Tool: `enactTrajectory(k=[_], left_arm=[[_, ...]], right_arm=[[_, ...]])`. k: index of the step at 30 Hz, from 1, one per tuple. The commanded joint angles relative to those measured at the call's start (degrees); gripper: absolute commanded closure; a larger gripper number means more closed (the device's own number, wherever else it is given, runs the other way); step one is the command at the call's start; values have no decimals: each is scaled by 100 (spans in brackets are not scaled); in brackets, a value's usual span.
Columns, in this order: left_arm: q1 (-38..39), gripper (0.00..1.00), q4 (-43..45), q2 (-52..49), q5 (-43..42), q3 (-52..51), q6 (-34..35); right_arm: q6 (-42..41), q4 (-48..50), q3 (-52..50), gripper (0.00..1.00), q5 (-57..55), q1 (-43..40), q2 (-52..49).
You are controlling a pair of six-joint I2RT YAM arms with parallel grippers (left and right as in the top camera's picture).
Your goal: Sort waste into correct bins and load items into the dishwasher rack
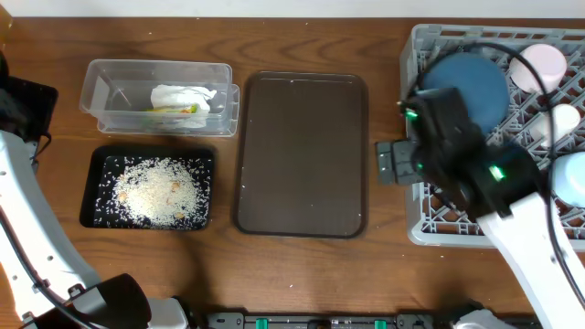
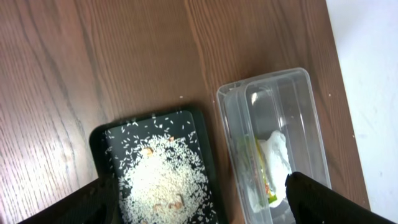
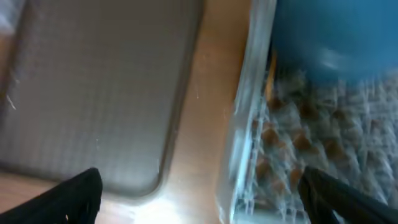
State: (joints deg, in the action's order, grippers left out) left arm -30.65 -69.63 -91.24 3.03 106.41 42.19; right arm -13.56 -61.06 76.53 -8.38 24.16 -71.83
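Observation:
The grey dishwasher rack holds the large dark blue bowl, the pinkish-white cup, the small white piece and the light blue bowl. My right gripper is open and empty over the rack's left edge, its fingers wide apart. The clear container holds the napkin and the green-yellow wrapper. Rice lies in the black tray. My left gripper is open and empty, high above the rice. No chopsticks show.
The dark brown serving tray lies bare between the bins and the rack, and also shows in the right wrist view. The left arm runs along the table's left side. The table's far edge lies just behind the clear container.

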Motion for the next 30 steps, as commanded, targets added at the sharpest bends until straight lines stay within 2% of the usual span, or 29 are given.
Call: enactTrajectory(k=[1,5,8,10,14,21,30], left_arm=[[-20,12,-22,-11,68,-2,33],[-20,12,-22,-11,68,-2,33],[-20,12,-22,-11,68,-2,33],[-20,11,-22,-11,68,-2,33],[-20,12,-22,-11,68,-2,33],[-20,12,-22,-11,68,-2,33],[-20,11,-22,-11,68,-2,33]], right_arm=[[979,1067,-1261,1,688,-623,997],[1574,3086,-3112,1,1665,-1375,2142],[1709,4323,-4424,1,2059,-1779,3136],[1707,4994,-5243,1,2090,-1937,3866],[1709,5742,-6321,1,2070,-2055,5031],[1707,6583,-7624,1,2068,-2339,6590],[1707,5882,-7622,1,1515,-2612,7156]])
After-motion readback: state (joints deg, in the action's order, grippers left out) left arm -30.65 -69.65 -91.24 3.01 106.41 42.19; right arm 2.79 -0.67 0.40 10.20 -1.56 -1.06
